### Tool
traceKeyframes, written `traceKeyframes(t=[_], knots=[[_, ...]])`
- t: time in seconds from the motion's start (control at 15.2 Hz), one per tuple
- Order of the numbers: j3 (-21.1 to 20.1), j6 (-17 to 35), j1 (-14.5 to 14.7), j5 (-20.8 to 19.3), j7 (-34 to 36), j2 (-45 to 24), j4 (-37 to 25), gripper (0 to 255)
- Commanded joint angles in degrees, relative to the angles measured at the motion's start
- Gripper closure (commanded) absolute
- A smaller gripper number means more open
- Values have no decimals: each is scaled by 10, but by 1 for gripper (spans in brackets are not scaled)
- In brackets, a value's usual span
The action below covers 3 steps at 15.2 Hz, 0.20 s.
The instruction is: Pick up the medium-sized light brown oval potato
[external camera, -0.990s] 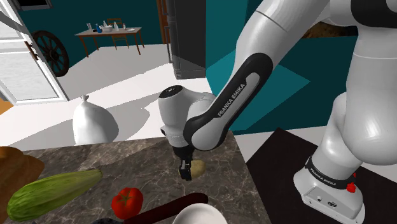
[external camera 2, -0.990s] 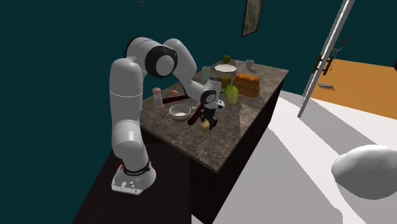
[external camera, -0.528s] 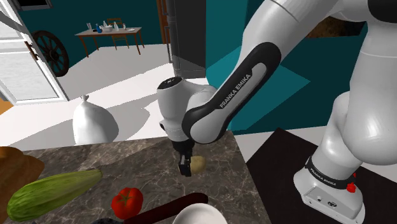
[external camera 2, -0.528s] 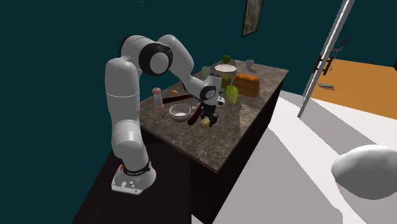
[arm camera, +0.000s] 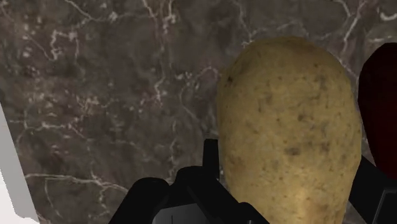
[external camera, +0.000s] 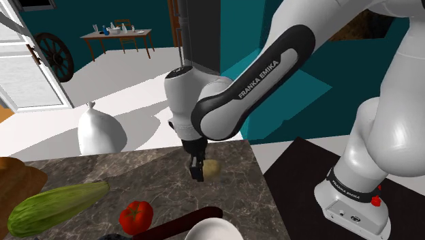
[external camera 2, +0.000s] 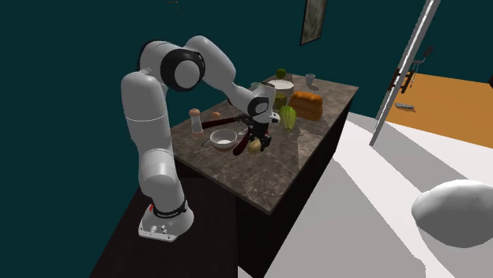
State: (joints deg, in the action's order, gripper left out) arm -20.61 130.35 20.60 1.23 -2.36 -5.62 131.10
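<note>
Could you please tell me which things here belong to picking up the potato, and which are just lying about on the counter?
In the job:
potato, light brown, clasped between the fingers
gripper, shut on it

Just lying about:
long green vegetable
red vegetable
white bowl
bread loaf
shaker

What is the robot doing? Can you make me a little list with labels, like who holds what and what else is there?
holder: white robot arm with black jaws
held: light brown oval potato, clasped between the jaws
surface: dark veined marble counter
nearby: round red vegetable, long green striped zucchini, white bowl
floor: white tied sack
</note>
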Motion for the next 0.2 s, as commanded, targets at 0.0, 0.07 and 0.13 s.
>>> traceKeyframes(t=[0.0,0.07,0.13], knots=[[0,-16,-1,5,-4,13,-3,255],[0,-17,-1,6,-4,14,-4,255],[0,-17,-1,6,-4,13,-4,255]])
